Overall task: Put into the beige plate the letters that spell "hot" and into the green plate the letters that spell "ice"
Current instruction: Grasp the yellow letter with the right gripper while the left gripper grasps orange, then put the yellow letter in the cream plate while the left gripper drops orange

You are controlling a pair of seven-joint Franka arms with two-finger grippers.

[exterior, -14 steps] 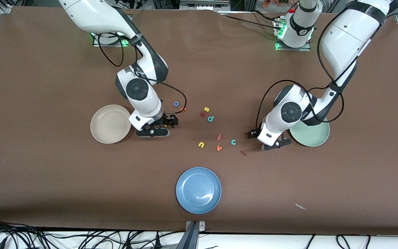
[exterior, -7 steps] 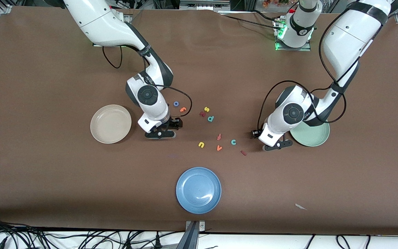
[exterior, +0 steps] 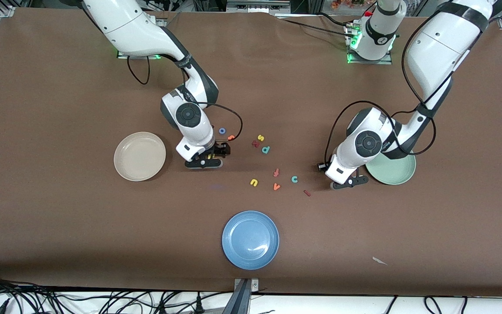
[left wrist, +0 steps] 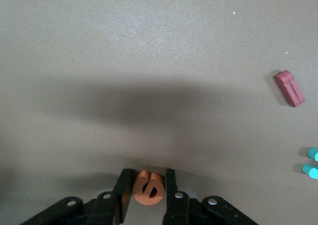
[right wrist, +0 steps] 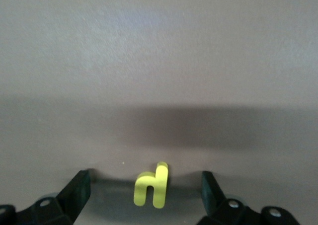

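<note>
Left end effector (left wrist: 147,191), its arm bent low beside the round pale-green plate (exterior: 397,172), has drawn its fingers (left wrist: 170,185) in against the small orange foam "e" (left wrist: 147,188), which it now grips; a second ago they stood wider. Near that plate on the brown tabletop (exterior: 59,209) lie the dark red bar "i" (exterior: 306,192) and teal "c" (exterior: 294,179). Right end effector (right wrist: 146,195), well apart from it by the cream-beige plate (exterior: 140,156), has shifted slightly and straddles the yellow "h" (right wrist: 151,187), fingers wide apart.
</note>
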